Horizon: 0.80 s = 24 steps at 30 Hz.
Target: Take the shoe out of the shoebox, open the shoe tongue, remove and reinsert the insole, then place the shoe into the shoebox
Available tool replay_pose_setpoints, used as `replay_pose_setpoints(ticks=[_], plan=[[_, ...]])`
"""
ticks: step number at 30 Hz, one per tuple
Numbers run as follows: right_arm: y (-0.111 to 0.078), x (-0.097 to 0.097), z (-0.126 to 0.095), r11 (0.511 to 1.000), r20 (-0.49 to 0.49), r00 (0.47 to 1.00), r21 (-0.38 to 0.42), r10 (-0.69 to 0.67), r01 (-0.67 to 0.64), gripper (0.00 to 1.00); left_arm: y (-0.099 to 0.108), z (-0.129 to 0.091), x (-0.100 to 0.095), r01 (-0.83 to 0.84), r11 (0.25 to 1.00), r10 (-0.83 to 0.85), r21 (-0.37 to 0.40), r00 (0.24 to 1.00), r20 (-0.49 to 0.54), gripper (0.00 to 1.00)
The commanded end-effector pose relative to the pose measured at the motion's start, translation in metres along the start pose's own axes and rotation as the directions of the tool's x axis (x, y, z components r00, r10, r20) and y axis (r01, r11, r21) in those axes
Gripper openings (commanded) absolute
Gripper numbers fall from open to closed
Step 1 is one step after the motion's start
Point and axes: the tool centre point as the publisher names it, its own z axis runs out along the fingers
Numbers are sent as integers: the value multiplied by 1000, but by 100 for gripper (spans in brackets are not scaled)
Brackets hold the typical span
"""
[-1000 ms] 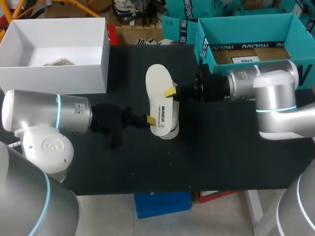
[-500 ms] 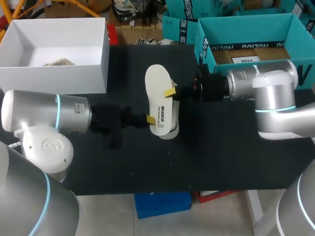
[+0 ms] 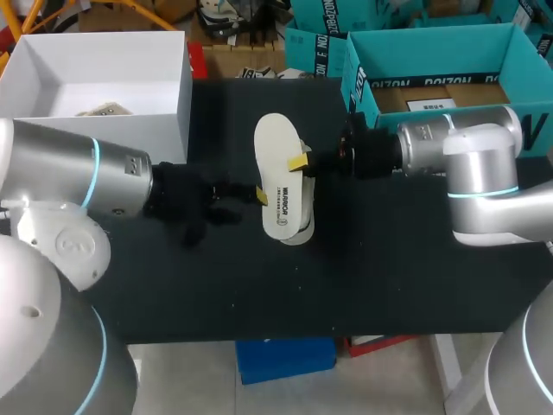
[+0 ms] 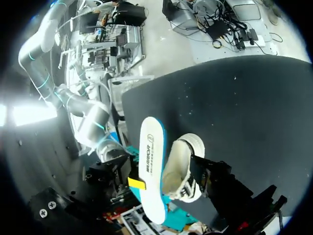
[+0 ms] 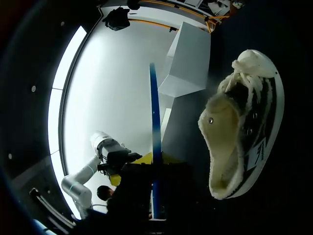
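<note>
Insole (image 3: 280, 183) is out of the shoe (image 3: 300, 232) and held over the middle of the table (image 3: 389, 277). Its long axis runs away from the robot, roughly parallel to the shoe beneath it.

The right gripper (image 3: 302, 162) is clamped on the insole's right edge. In the right wrist view one yellow tip sits on each face of it. The left gripper (image 3: 258, 195) is at the insole's left edge, nearer the heel end. It is open; whether it is still moving cannot be told from these views.

The shoe is almost fully covered from above; only its near right part shows. The right wrist view shows it just beside the insole, opening exposed.

Reinsertion is judged to be the next step. It depends on the insole's toe end being tipped down into that opening, and the right arm already holds the piece.

Looks:
- Insole: flat, white top face with dark print, blue along the edge.
- Shoe: dark upper, white laces, pale fuzzy lining, white toe cap.

The white shoebox (image 3: 86, 138) (assumed to be the target) sits at the far left, well apart.
</note>
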Motion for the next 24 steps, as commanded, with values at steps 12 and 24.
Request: replay_pose_setpoints(ticks=[12, 24], plan=[[1, -1, 1, 1000, 1, 1000, 1, 1, -1, 0, 17, -40, -36, 58, 986, 36, 153, 837, -546, 100], [1, -1, 1, 1000, 1, 1000, 1, 1, -1, 0, 23, -34, -56, 10, 989, 75, 146, 826, -559, 100]])
